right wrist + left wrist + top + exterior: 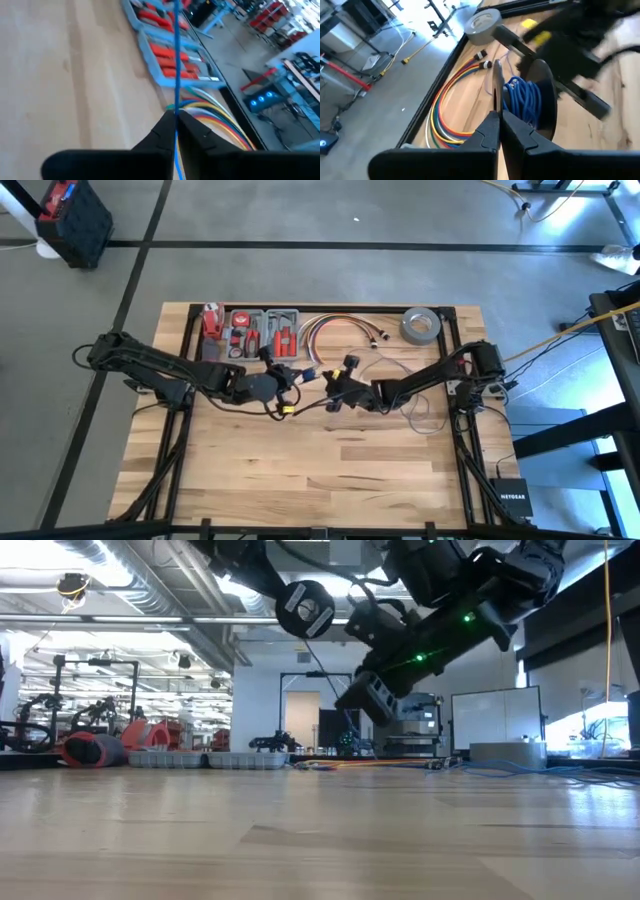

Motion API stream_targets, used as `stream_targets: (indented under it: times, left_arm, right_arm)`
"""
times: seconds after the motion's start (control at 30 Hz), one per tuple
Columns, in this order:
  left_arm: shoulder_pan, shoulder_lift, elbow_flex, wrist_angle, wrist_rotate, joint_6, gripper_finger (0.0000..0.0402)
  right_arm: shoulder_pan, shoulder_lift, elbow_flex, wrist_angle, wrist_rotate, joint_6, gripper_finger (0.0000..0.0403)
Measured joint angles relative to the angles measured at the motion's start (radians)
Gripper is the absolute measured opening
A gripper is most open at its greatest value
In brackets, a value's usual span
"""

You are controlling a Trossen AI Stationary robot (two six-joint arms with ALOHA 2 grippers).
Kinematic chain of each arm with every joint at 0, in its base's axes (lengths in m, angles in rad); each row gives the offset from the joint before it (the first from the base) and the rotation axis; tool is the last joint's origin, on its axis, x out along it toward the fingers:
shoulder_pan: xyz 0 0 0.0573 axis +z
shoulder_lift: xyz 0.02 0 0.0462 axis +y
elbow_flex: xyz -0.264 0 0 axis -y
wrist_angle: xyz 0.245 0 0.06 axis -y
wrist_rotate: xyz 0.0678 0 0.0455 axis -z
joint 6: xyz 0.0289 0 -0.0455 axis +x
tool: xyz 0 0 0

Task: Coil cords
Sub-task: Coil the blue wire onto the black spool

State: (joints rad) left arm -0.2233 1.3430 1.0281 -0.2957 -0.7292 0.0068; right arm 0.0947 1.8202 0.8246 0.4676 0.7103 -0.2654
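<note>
Both arms are seen from above, meeting over the middle of the wooden tabletop [300, 470]. The left gripper [292, 376] and the right gripper [338, 384] are held close together, just in front of the grey tool tray [262, 330], the bundle of coloured cables [335, 330] and the grey tape roll [421, 325]. Thin grey-blue wire [425, 415] is looped loosely on the wood beside the right arm.

At tabletop height, both arms are seen raised above the surface, with a round black spool [305, 608] held up between them.

Past the left wrist, the fingers [487, 135] are seen pressed together on the spool's edge, with blue wire wound on it.

Past the right wrist, the fingers [192, 131] are closed narrowly on the blue wire, which is stretched taut away from them.
</note>
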Motion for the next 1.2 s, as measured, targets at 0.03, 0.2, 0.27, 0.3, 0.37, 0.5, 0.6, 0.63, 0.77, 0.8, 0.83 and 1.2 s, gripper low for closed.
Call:
stream_targets:
  times: [0.03, 0.2, 0.27, 0.3, 0.37, 0.5, 0.6, 0.63, 0.77, 0.8, 0.83, 1.2]
  left_arm:
    - [-0.004, 0.0, 0.0, -0.01, 0.013, 0.002, 0.0]
    - [0.008, 0.003, 0.0, -0.11, 0.038, -0.008, 0.0]
    - [0.027, 0.012, 0.0, -0.131, 0.038, -0.022, 0.0]
    - [0.039, 0.021, 0.0, -0.131, 0.038, -0.025, 0.0]
    - [0.062, 0.039, 0.0, -0.129, 0.038, -0.024, 0.0]
    - [0.105, 0.093, 0.0, -0.105, 0.04, -0.002, 0.0]
    - [0.128, 0.122, 0.0, -0.057, 0.042, 0.019, 0.0]
    - [0.134, 0.13, 0.0, -0.03, 0.043, 0.026, 0.0]
    - [0.157, 0.154, 0.0, 0.048, 0.069, 0.054, 0.0]
    - [0.163, 0.159, 0.0, 0.064, 0.09, 0.054, 0.0]
    - [0.168, 0.163, 0.0, 0.074, 0.113, 0.053, 0.0]
    - [0.206, 0.228, 0.0, 0.296, 0.152, 0.014, 0.0]
  right_arm:
    - [-0.005, -0.009, -0.009, 0.0, 0.009, 0.001, 0.0011]
    - [-0.005, -0.083, -0.048, -0.005, 0.044, 0.027, 0.0011]
    - [-0.006, -0.122, -0.058, -0.012, 0.051, 0.05, 0.0012]
    - [-0.006, -0.142, -0.06, -0.017, 0.051, 0.064, 0.0012]
    - [-0.004, -0.181, -0.06, -0.037, 0.046, 0.1, 0.0007]
    - [-0.004, -0.25, -0.06, -0.061, 0.014, 0.181, 0.0004]
    - [-0.004, -0.284, -0.06, -0.053, -0.086, 0.264, 0.0008]
    - [-0.004, -0.291, -0.06, -0.041, -0.124, 0.288, 0.0008]
    - [-0.003, -0.293, -0.06, 0.009, -0.23, 0.344, 0.0005]
    - [-0.003, -0.293, -0.06, 0.02, -0.258, 0.36, 0.0004]
    - [-0.003, -0.292, -0.06, 0.032, -0.272, 0.37, 0.0003]
    - [-0.003, -0.236, -0.059, 0.138, -0.321, 0.397, 0.0002]
